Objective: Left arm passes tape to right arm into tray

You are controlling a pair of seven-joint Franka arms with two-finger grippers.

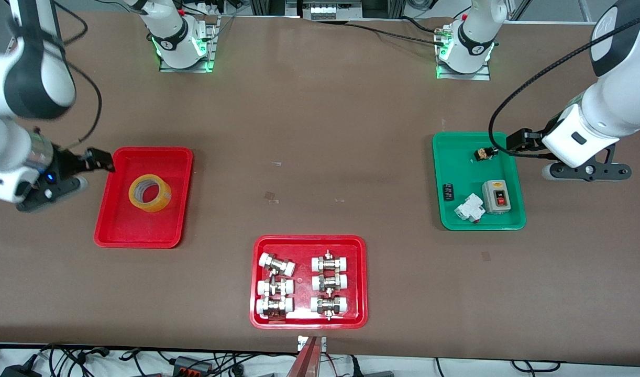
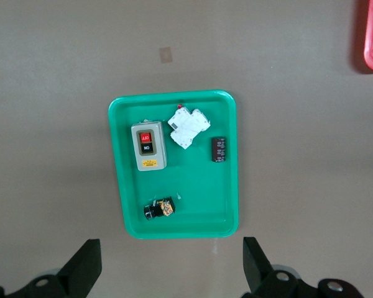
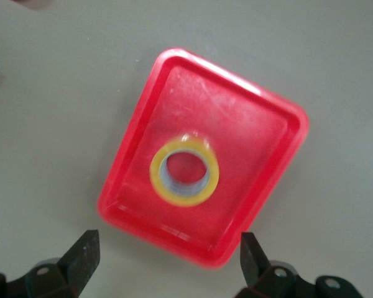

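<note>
Front view: the tape (image 1: 150,193) lies flat in my plain red tray (image 1: 122,230); pipe fittings (image 1: 302,285) fill another red tray (image 1: 308,322). My right gripper (image 1: 102,159), released, hangs at the tray's edge.

Left wrist view: my left gripper (image 2: 172,264), fingers spread, waits over the green tray (image 2: 227,180) of switches.

Right wrist view: the tape sits free beneath my empty fingers (image 3: 84,256).

Robotics lab or test workshop. 2 white arm bases (image 1: 181,39) bolted to metal plates with green status lights, on a brown tabletop (image 1: 320,131). Loose cables and power adapters (image 1: 189,362) along the tabletop edge nearest the front camera. Aluminium frame rails by the bases. Sorted trays: pipe fittings (image 1: 278,285), electrical switch box (image 1: 496,197), circuit breaker (image 1: 470,208).
</note>
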